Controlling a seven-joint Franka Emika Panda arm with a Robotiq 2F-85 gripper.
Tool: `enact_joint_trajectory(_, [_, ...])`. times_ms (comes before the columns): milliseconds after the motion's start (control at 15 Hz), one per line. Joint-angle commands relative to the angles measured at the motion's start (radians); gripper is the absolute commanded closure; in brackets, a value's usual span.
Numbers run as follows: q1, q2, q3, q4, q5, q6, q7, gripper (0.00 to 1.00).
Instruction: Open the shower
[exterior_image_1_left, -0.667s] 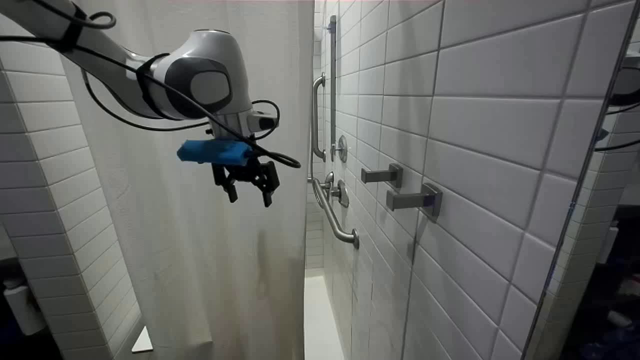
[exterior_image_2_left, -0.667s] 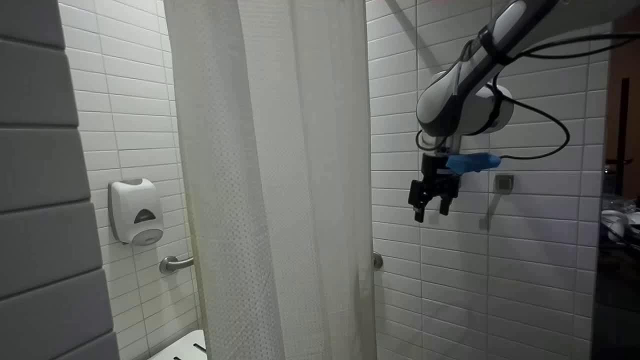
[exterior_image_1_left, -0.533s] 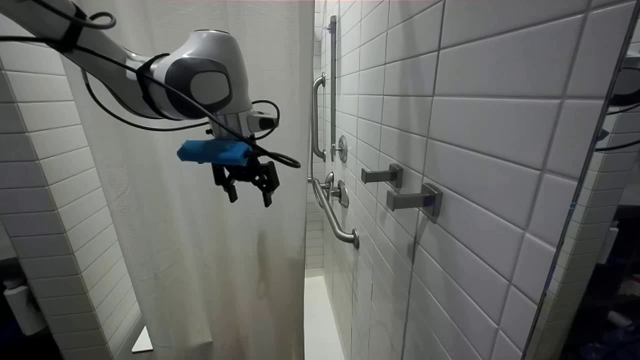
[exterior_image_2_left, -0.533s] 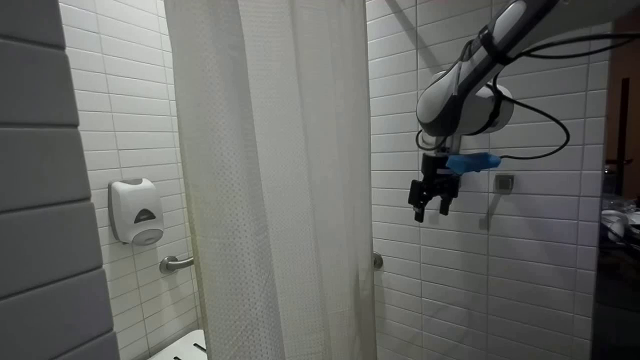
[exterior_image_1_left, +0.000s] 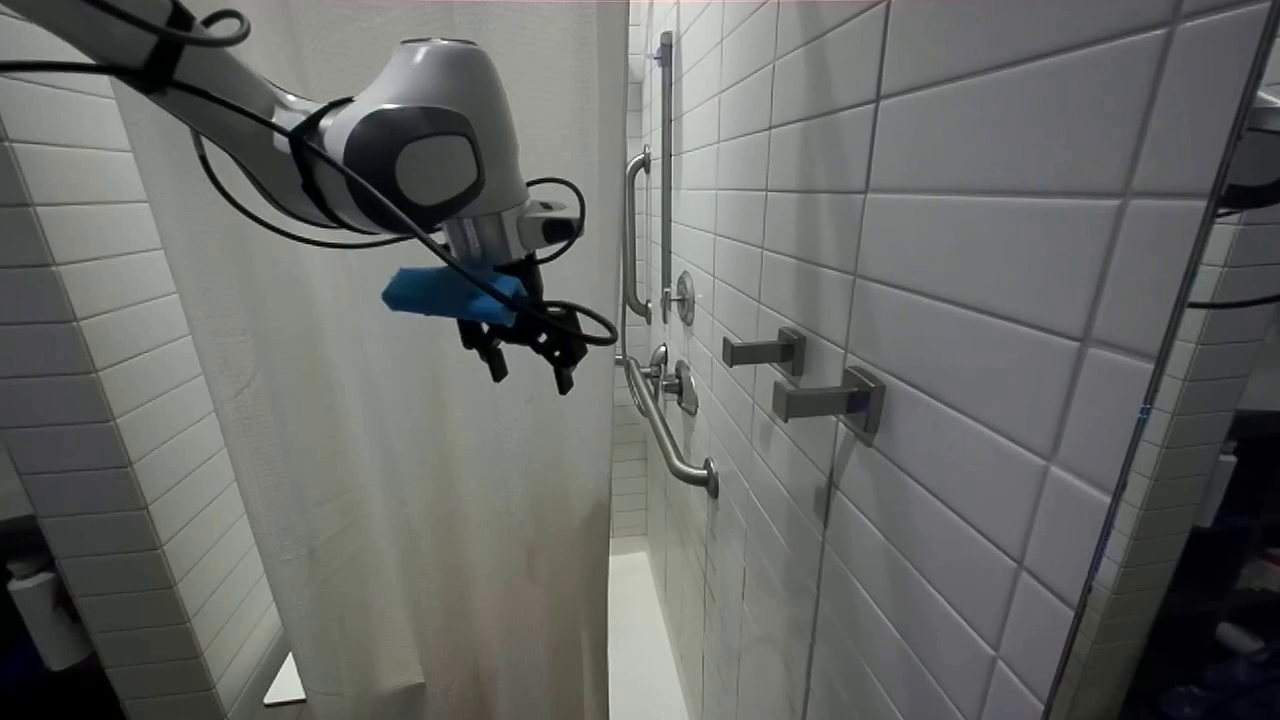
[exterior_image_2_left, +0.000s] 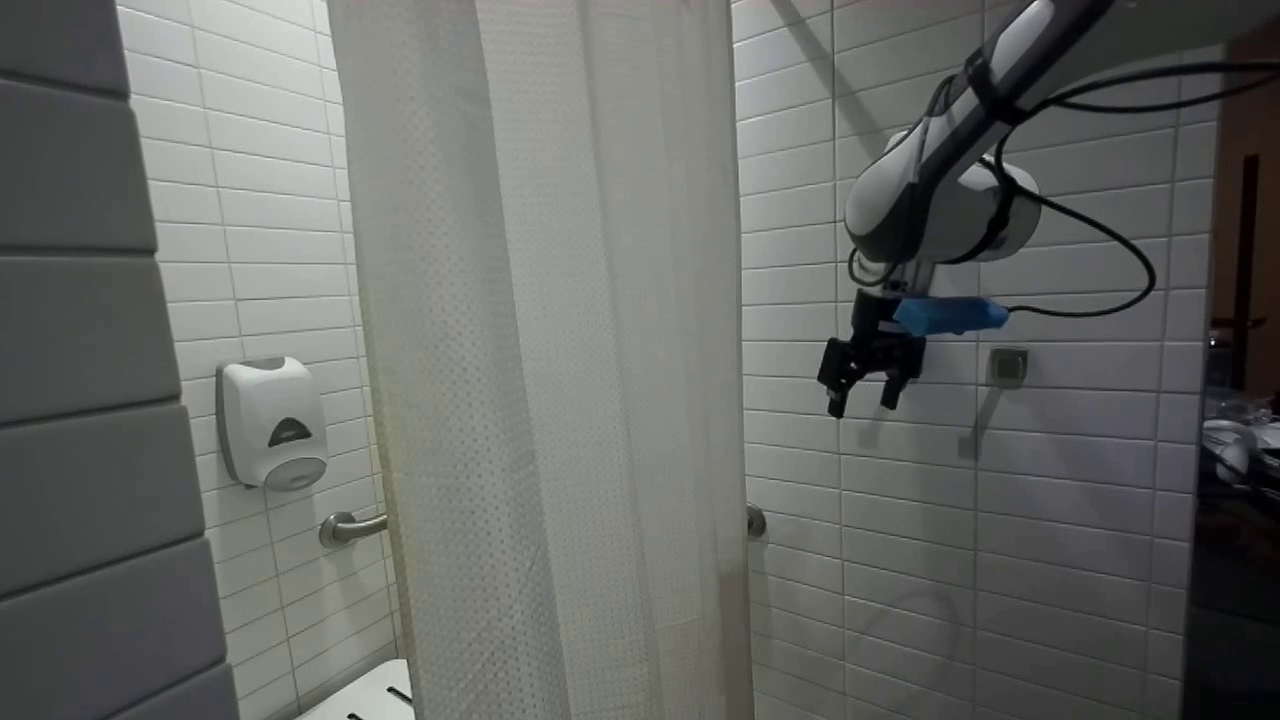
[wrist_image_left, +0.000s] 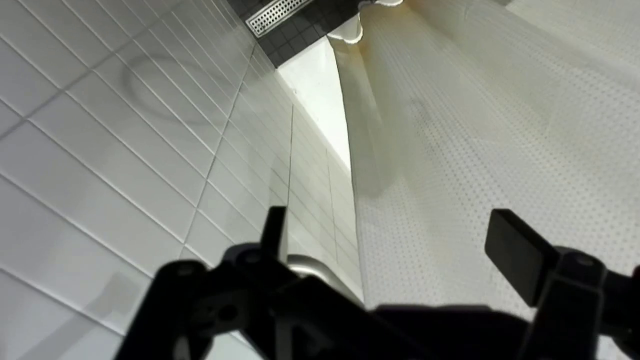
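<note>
The shower stall has white tiles and a tall white curtain (exterior_image_1_left: 400, 520) drawn across most of it. The curtain also shows in an exterior view (exterior_image_2_left: 560, 350) and fills the right of the wrist view (wrist_image_left: 460, 165). My gripper is open and empty in both exterior views (exterior_image_1_left: 532, 379) (exterior_image_2_left: 863, 404), pointing down near the curtain's free edge. In the wrist view its fingers (wrist_image_left: 387, 222) stand wide apart, with the curtain's edge seen between and beyond them. Contact with the cloth does not show. Chrome valve handles (exterior_image_1_left: 685, 388) and a white slatted seat (exterior_image_2_left: 370, 694) are partly visible.
A chrome grab bar (exterior_image_1_left: 665, 435) runs along the tiled wall, with a vertical bar (exterior_image_1_left: 634, 240) behind. Two square hooks (exterior_image_1_left: 762, 350) (exterior_image_1_left: 822, 401) stick out from the wall. A soap dispenser (exterior_image_2_left: 275, 425) hangs on the far wall. A floor drain (wrist_image_left: 277, 16) shows below.
The arm and gripper have moved up and toward the curtain's free edge and the tiled wall. The gripper has stayed open. The curtain hangs about as before.
</note>
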Motion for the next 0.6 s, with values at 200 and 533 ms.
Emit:
enact_joint_trajectory(200, [-0.043,0.043,-0.02,0.08,0.075,0.124,0.07,0.0])
enact_joint_trajectory(533, [-0.037,0.092,0.0,0.102,0.081,0.312,0.12,0.0])
